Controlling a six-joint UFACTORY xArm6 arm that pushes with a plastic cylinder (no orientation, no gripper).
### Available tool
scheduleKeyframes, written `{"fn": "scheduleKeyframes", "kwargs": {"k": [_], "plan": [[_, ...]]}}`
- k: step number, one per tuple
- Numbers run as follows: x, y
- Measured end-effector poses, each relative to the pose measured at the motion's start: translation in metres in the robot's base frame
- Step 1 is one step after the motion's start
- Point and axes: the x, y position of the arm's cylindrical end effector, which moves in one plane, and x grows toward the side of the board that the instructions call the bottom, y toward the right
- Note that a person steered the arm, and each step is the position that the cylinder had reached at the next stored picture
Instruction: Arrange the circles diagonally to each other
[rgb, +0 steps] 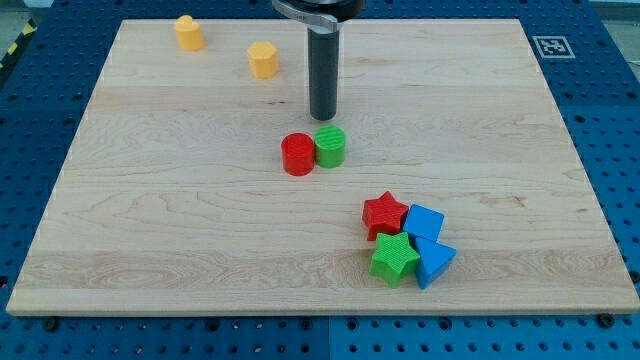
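No legible text; only a fiducial marker (550, 46).

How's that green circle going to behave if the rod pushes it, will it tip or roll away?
The green circle stands squat on its flat end, so it will probably slide rather than tip or roll. It touches the red circle on the view's left, so a leftward push would likely move both. My tip sits just behind it; an off-centre push may spin it.
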Motion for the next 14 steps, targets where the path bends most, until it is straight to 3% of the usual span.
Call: {"fn": "scheduleKeyframes", "kwargs": {"k": [1, 2, 3, 4, 5, 6, 8, 9, 10, 12, 14], "plan": [[0.0, 0.0], [0.019, -0.041], [0.058, -0.093], [0.083, -0.092], [0.072, -0.043], [0.031, -0.016], [0.086, -0.029], [0.078, -0.003], [0.022, 0.001], [0.029, -0.002], [0.026, 0.05]]}}
